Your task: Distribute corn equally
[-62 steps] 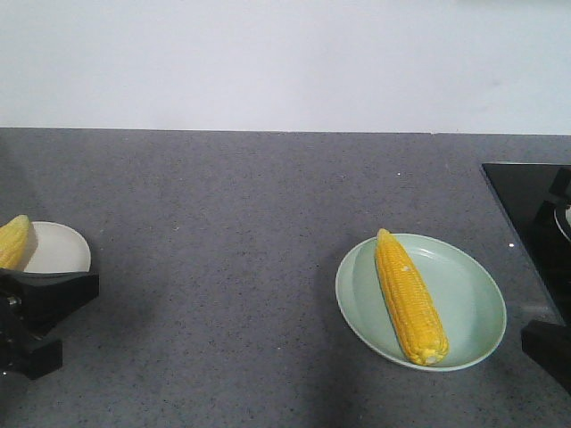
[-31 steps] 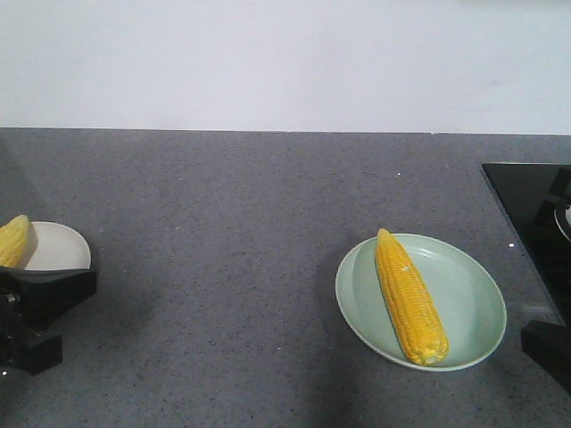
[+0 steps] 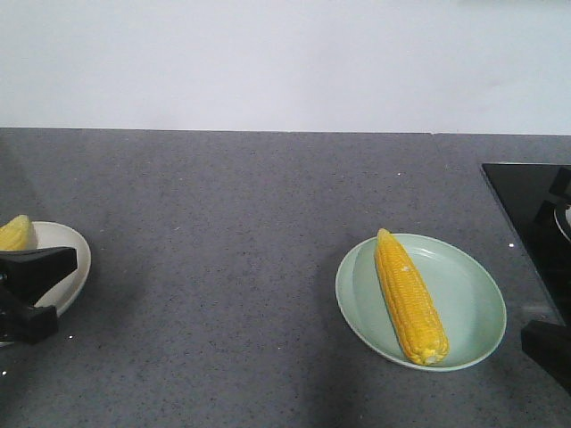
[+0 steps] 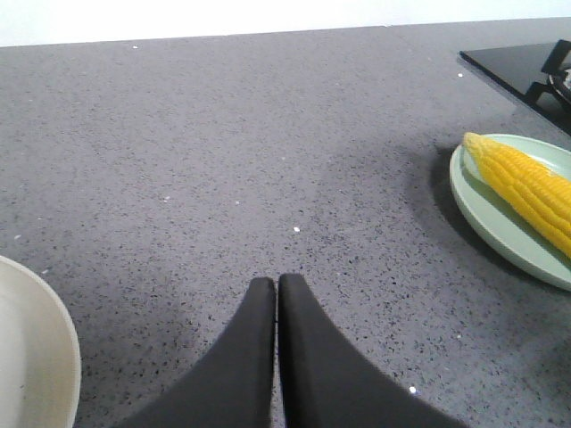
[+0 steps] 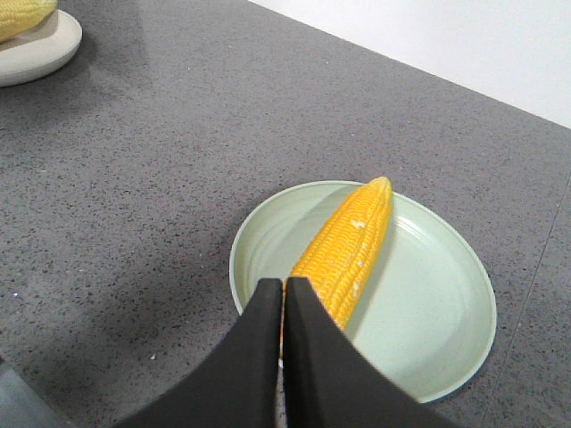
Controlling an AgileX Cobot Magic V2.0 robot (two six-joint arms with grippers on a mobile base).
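I see a grey speckled countertop (image 3: 223,267) filling most of the front view, with a plain white wall (image 3: 285,62) behind it. A black cooktop (image 3: 526,205) sits at the right edge.

A pale green plate (image 3: 464,303) lies right of centre with one corn cob (image 3: 409,299) on it, lengthwise, pointed tip toward the wall. A white plate (image 3: 67,259) sits at the left edge; a second corn cob (image 3: 15,234) rests on it, only partly in frame.

Left gripper (image 4: 277,285): fingers pressed together, nothing between them, above bare counter just beside the white plate's rim. In the front view its dark body overlaps that plate.

Right gripper (image 5: 284,290): fingers closed tip to tip, empty, off to the right of the green plate. It does not touch the cob.

Between the two plates the counter is a wide open stretch.
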